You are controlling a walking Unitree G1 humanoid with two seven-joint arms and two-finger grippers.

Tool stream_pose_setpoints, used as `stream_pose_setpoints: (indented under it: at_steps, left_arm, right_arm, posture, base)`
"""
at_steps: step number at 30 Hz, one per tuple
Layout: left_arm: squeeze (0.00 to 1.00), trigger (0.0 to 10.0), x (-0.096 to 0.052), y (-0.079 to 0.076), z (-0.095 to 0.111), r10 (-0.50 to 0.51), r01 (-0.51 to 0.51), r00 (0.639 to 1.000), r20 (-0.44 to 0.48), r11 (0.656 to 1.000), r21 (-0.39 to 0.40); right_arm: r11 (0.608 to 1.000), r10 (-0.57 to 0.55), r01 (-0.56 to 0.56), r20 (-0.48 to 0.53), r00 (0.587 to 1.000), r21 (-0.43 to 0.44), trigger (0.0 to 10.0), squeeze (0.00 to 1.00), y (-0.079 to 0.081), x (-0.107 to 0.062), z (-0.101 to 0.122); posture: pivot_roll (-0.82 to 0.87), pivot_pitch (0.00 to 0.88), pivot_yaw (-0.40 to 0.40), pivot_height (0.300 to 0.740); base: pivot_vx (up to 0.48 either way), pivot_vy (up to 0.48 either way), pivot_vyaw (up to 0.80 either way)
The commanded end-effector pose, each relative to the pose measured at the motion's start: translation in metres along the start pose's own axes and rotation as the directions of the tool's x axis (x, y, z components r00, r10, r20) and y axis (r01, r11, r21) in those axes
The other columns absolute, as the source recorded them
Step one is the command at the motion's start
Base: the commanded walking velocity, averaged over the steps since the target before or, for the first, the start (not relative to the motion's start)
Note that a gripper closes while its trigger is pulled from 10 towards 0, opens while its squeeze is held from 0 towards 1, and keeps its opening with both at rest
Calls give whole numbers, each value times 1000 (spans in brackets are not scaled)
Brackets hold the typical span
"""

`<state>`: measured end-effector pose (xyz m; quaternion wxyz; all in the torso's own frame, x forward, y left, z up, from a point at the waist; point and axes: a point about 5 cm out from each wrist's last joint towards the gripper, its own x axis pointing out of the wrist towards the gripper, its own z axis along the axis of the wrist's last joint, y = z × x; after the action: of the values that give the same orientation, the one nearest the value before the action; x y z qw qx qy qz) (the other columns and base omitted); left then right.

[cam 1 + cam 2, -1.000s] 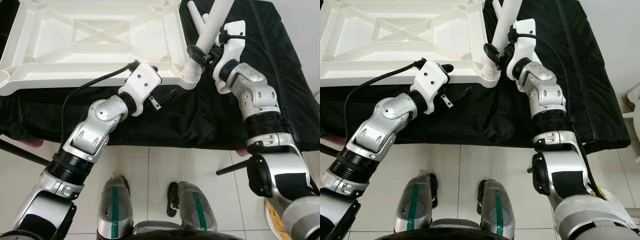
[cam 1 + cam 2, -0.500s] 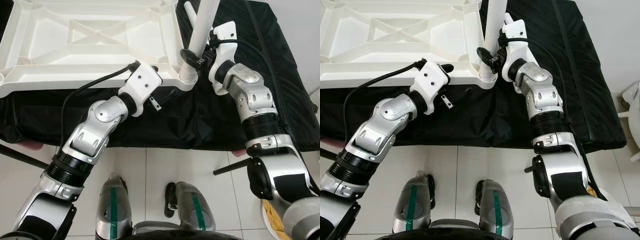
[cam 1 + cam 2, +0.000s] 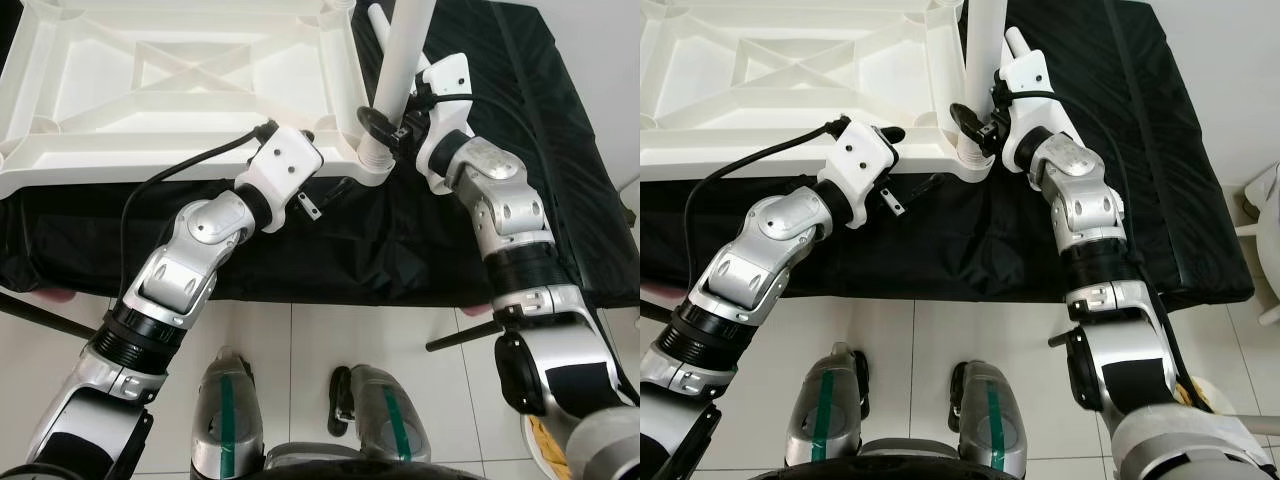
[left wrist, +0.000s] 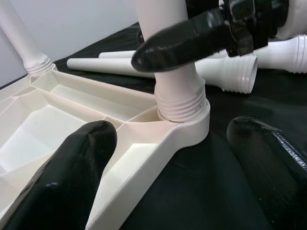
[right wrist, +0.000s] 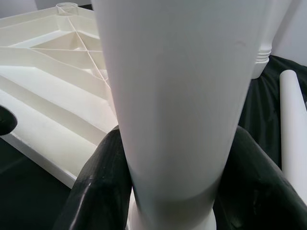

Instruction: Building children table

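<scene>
Two silver arms reach over a surface covered with a black cloth [image 3: 330, 250], on which a white plastic tabletop [image 3: 180, 90] lies upside down, its ribbed underside facing up.

On the left, the left tool [image 3: 325, 195] sits at the near edge of the tabletop, just short of the near right corner. In the left wrist view its two black fingers [image 4: 62, 177] stand well apart with nothing between them, one over the tabletop's rim and the other over the cloth, so this tool is open and holds nothing.

Further right, at that corner, a white leg [image 3: 400, 70] stands nearly upright with its threaded end seated in the corner socket [image 4: 184, 120]. The right tool [image 3: 385, 125] grips this leg low down, just above the socket; in the right wrist view its black fingers [image 5: 103, 177] press against both sides of the white tube, so it is closed on the leg.

Beyond the socket, in the left wrist view, loose legs [image 4: 225, 72] lie flat on the cloth, and another leg [image 4: 21, 38] stands in a far corner of the tabletop. On the right, the cloth ends at a white wall, and below it lies a white tiled floor [image 3: 300, 340] with the robot's feet [image 3: 225, 415] on it.
</scene>
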<state>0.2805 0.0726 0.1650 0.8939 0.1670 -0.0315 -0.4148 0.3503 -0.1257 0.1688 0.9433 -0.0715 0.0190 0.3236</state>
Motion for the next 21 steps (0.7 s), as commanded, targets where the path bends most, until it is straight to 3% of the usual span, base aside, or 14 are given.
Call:
stream_pose_setpoints:
  at_steps: [1, 14, 21]
  left_arm:
    - [0, 10000, -1, -1, 0, -3, 3, 1000, -11, 1000, 6]
    - [0, 10000, -3, 1, 2, -5, 5, 1000, -8, 1000, 9]
    - [0, 10000, -3, 2, 3, -5, 5, 1000, -8, 1000, 10]
  right_arm:
    - [994, 41, -29, -121, 992, 103, 10000, 0, 15, -5, -36]
    - [983, -64, 73, -58, 996, 171, 10000, 0, 11, -19, -39]
    - [968, -87, 102, -75, 993, 228, 10000, 0, 9, -22, -42]
  posture:
    - [54, 45, -51, 740]
    - [48, 65, -39, 740]
    - [47, 68, -34, 740]
  base:
    - [0, 0, 0]
    - [0, 0, 0]
    - [0, 0, 0]
